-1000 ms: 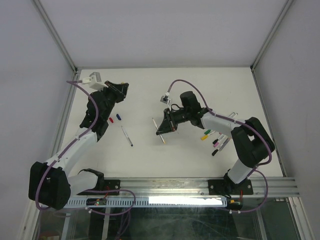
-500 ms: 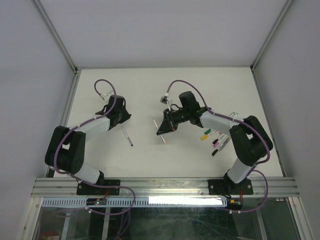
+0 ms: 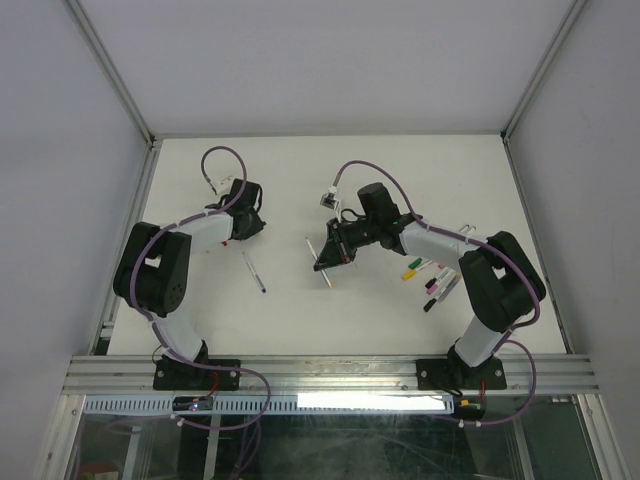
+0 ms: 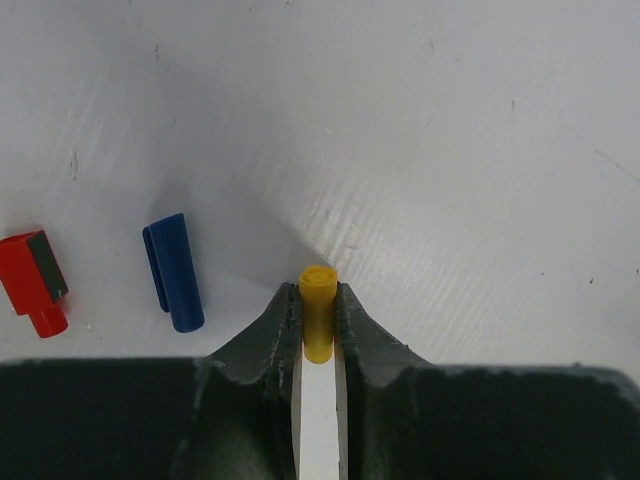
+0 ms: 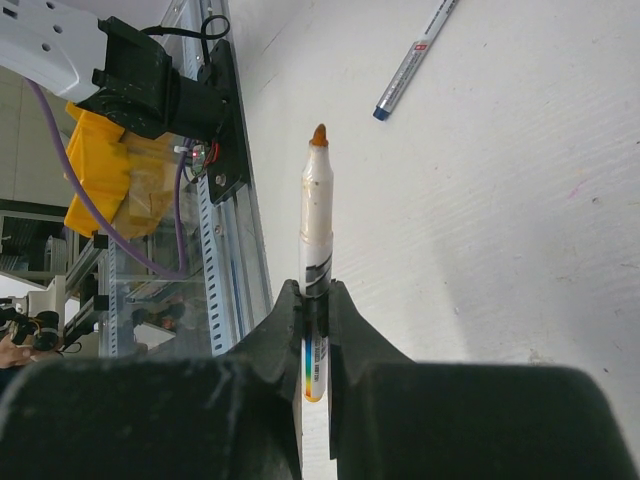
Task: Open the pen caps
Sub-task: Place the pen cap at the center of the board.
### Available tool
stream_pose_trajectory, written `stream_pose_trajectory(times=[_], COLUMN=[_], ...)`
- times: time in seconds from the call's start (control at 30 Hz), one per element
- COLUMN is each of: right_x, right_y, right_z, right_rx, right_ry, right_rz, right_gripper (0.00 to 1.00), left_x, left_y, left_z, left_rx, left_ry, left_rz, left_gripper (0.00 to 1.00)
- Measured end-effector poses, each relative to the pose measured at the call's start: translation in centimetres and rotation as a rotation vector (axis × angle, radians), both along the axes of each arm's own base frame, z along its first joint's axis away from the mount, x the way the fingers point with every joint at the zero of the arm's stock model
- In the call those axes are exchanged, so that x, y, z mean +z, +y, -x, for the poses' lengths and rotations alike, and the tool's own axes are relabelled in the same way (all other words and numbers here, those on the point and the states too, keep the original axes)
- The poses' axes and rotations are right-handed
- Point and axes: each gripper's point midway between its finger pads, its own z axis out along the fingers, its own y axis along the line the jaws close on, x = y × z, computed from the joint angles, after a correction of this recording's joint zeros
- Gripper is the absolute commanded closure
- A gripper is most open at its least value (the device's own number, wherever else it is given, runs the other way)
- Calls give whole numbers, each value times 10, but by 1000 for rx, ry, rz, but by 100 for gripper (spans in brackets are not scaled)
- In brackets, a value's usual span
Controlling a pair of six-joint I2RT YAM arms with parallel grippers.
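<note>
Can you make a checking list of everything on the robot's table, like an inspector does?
Surface: white table, no spills seen.
Job's things: yellow cap held; blue cap and red cap lying loose on the table, left of it in the left wrist view.
Pens: orange-tipped pen held, uncapped; blue-tipped pen lying on the table; bunch of capped pens by the right arm.
Clutter: nothing seen.
Grippers: left gripper shut on the yellow cap; right gripper shut on the orange-tipped pen.
Cables: purple cables loop above both wrists.
Surroundings: pale walls, metal rail in front.
</note>
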Motion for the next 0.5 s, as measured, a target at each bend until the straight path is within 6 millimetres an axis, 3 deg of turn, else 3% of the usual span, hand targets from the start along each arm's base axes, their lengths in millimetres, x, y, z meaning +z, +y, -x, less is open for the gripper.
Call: stream_pose_trajectory(times=[0.13,0.5], right_x=[0,-8], right_y=[0,0], right_z=[0,-1], right_rx=[-1,-7], right_ry=[0,14], right_rz=[1,17], right_gripper=[100,100], left_x=[0,-1], left_y=[3,12], left_z=[-6,-7], left_rx=[15,42], left_ry=[13,14], left_rz=[-31,-69], left_gripper=[75,69])
